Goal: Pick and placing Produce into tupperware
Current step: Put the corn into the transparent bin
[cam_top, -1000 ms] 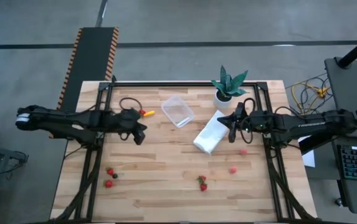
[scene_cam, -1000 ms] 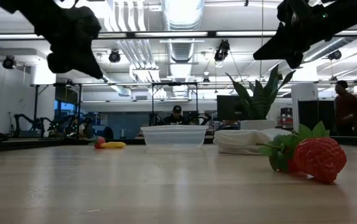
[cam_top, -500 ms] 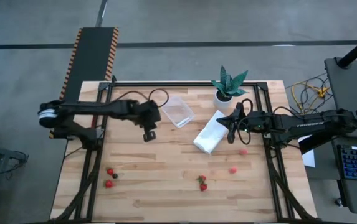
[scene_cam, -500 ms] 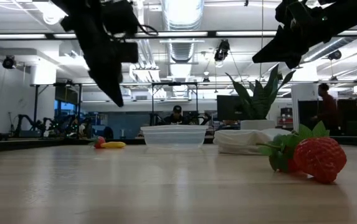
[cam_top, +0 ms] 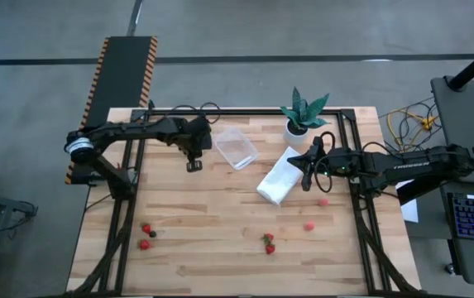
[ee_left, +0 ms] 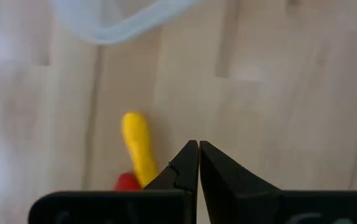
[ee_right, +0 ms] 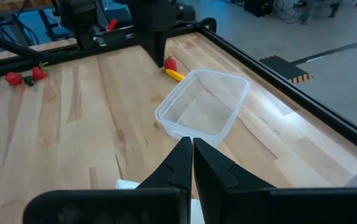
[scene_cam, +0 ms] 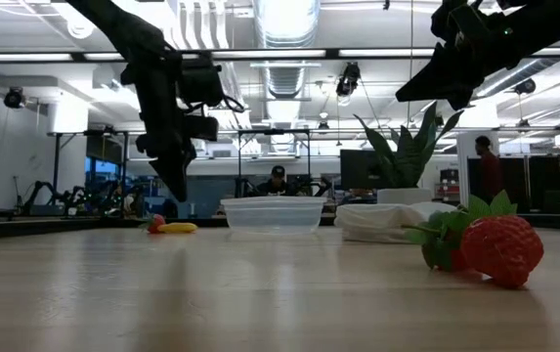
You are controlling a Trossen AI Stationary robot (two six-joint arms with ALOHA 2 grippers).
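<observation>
The left gripper (cam_top: 194, 165), fingers together, hangs over the yellow piece (ee_left: 138, 146) beside the empty tub (cam_top: 236, 147). The right gripper (cam_top: 308, 184), also closed, hovers above the cloth (cam_top: 280, 177). Strawberries (cam_top: 268, 243) lie scattered on the table (cam_top: 220, 248).

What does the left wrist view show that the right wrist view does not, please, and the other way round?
Only the left wrist view shows the left gripper from its own side, shut, just above the table beside the yellow piece.

Only the right wrist view shows the whole empty tupperware, two strawberries at the far edge, and the shut right gripper.

Both show the yellow piece with a red piece against it, and the wooden table.
</observation>
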